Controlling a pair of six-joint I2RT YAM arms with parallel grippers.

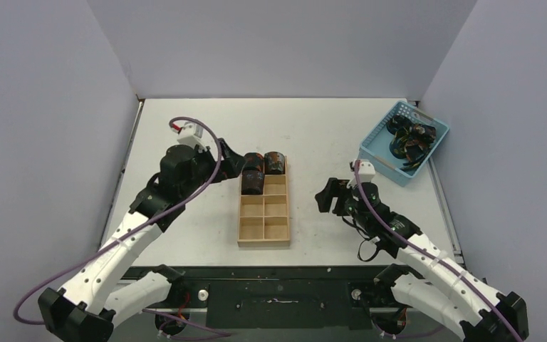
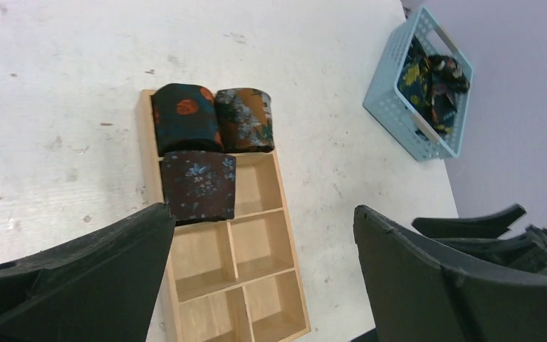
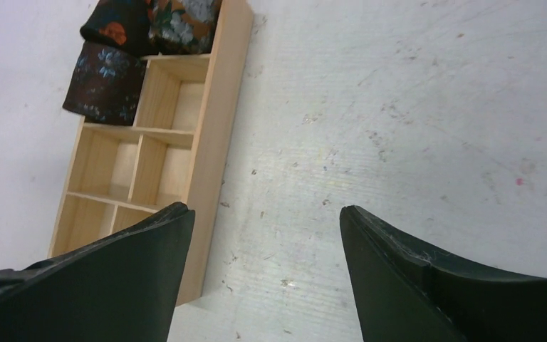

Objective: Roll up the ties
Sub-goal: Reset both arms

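Observation:
Three rolled ties fill the far compartments of the wooden tray (image 1: pixel 263 229): one with orange spots (image 2: pixel 185 117), a brown-orange one (image 2: pixel 246 120) and a dark one with bluish flowers (image 2: pixel 199 187). In the top view they are dark coils (image 1: pixel 262 169). My left gripper (image 1: pixel 231 169) hovers just left of these coils, open (image 2: pixel 262 212) and with nothing between its fingers. My right gripper (image 1: pixel 325 196) is over bare table to the right of the tray, open (image 3: pixel 263 210) and empty. Loose ties (image 1: pixel 409 139) lie tangled in the blue basket (image 1: pixel 370 146).
The tray's near compartments (image 2: pixel 256 249) are bare wood; its right wall (image 3: pixel 217 121) lies just left of my right fingers. The basket (image 2: pixel 399 107) stands at the far right corner, near the table's edge. Grey walls enclose the table on three sides.

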